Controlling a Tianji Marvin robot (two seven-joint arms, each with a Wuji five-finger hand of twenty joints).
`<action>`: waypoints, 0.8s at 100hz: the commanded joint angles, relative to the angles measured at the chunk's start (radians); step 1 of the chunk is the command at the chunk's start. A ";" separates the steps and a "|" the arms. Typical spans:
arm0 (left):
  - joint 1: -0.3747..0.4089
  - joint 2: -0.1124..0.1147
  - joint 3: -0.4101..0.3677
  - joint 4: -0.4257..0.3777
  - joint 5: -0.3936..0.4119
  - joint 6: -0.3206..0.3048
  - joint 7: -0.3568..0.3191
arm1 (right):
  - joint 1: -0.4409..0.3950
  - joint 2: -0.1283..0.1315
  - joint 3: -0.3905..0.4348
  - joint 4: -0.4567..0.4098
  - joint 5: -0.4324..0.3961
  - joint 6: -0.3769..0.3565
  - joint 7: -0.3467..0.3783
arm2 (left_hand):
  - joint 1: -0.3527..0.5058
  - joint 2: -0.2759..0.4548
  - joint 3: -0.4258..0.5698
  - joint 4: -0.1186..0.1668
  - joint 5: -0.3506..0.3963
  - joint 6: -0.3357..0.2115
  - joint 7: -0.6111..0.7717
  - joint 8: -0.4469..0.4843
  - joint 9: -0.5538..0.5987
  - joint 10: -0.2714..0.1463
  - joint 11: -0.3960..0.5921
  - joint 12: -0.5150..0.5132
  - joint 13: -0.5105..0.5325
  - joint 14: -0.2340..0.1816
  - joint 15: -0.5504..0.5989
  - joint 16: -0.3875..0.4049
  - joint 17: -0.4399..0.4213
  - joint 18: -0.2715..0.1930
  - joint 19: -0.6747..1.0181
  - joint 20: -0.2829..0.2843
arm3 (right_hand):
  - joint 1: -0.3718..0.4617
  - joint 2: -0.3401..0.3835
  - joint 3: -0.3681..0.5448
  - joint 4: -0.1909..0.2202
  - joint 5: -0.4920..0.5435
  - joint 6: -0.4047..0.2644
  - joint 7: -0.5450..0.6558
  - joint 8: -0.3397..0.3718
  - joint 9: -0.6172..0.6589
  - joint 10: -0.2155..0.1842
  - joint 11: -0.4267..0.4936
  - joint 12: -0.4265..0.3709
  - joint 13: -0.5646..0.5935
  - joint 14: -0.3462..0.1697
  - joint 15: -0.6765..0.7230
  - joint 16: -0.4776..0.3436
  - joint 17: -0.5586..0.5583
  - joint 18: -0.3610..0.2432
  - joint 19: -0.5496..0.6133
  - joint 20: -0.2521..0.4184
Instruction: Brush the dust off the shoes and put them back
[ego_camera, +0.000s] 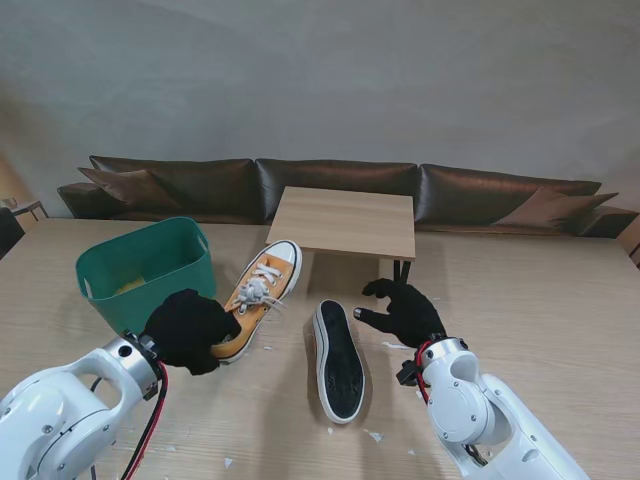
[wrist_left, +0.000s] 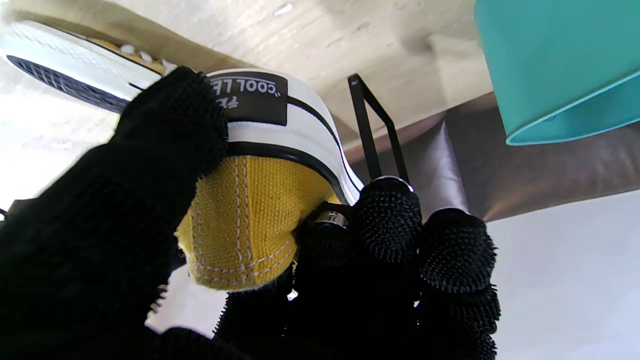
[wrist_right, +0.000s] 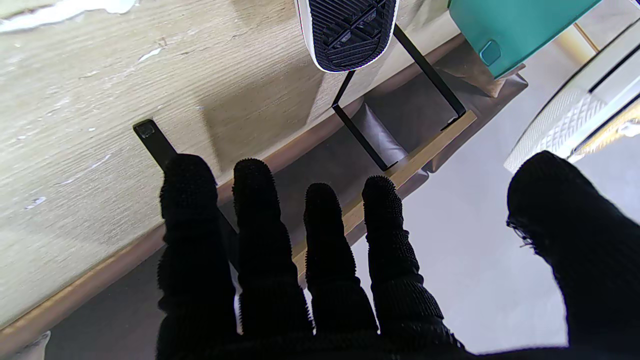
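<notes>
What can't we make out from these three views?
- Heel of the yellow shoe: stand view, covered by the left hand.
- Upper of the second shoe: lies sole up in the stand view; right wrist view cuts it off at the frame edge.
- Contents of the green bin: stand view, mostly hidden by its wall.
- White flecks on the table: too small to identify.
- No brush visible in any view.

- From my stand camera, light is even and soft; the small raised table (ego_camera: 343, 222) casts a faint shadow.
- Wrist views: pale backgrounds blow out, the black gloves lose detail.
</notes>
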 joint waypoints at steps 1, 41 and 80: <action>-0.035 -0.001 -0.005 0.009 -0.015 -0.009 -0.008 | 0.000 -0.005 -0.003 0.000 -0.001 0.003 0.011 | 0.212 0.176 0.154 0.058 0.158 0.105 0.330 0.090 0.043 -0.121 0.007 0.036 0.059 -0.031 -0.007 0.008 0.010 0.002 -0.010 0.016 | -0.009 0.040 0.019 0.006 -0.007 0.006 0.009 0.004 -0.002 0.014 0.012 -0.003 0.016 0.000 0.008 0.004 -0.278 0.020 0.004 0.019; -0.236 0.003 0.050 0.163 -0.131 -0.051 -0.016 | 0.012 -0.006 -0.006 0.013 0.000 0.007 0.007 | 0.214 0.179 0.150 0.056 0.154 0.110 0.328 0.096 0.038 -0.117 0.008 0.040 0.054 -0.026 -0.005 0.010 0.004 0.010 -0.013 0.026 | -0.010 0.040 0.020 0.006 -0.007 0.004 0.009 0.003 -0.003 0.013 0.011 -0.004 0.017 -0.002 0.008 0.004 -0.279 0.019 0.005 0.018; -0.438 0.004 0.149 0.329 -0.271 -0.051 -0.056 | 0.027 -0.009 -0.013 0.028 0.006 0.015 0.005 | 0.217 0.184 0.146 0.056 0.151 0.112 0.326 0.102 0.033 -0.116 0.011 0.043 0.048 -0.024 -0.004 0.011 0.001 0.013 -0.016 0.031 | -0.009 0.040 0.019 0.006 -0.007 0.005 0.010 0.004 -0.002 0.015 0.012 -0.003 0.017 -0.001 0.009 0.004 -0.279 0.019 0.005 0.018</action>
